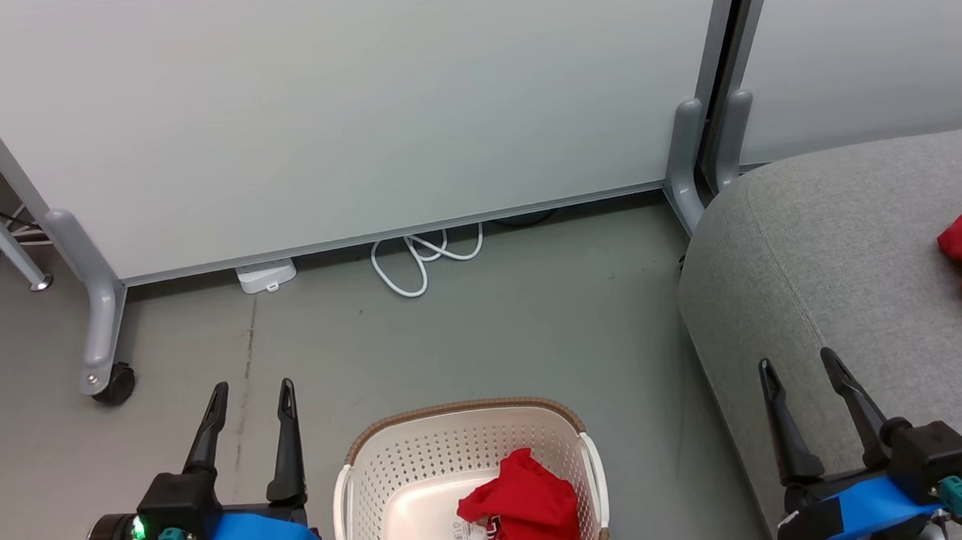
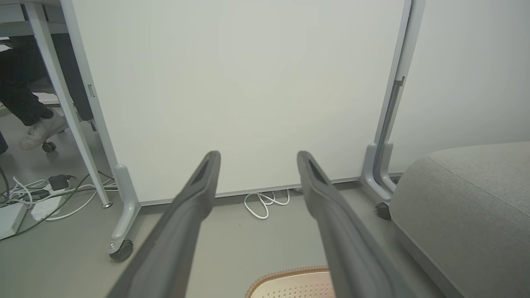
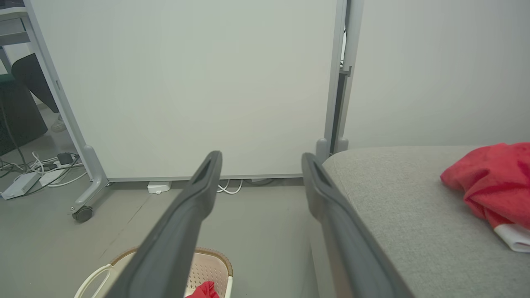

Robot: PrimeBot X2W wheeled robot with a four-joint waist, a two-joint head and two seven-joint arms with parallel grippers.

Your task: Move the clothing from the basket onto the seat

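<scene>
The head camera looks steeply down on the oval cream-white perforated plastic basket. Both wrist cameras sit lower, facing the pale wheeled partition panel; all three share it, the looped white cable and the grey woven sofa cushion.

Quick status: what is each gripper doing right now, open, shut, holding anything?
Left gripper: open, holding nothing.
Right gripper: open, holding nothing.
</scene>
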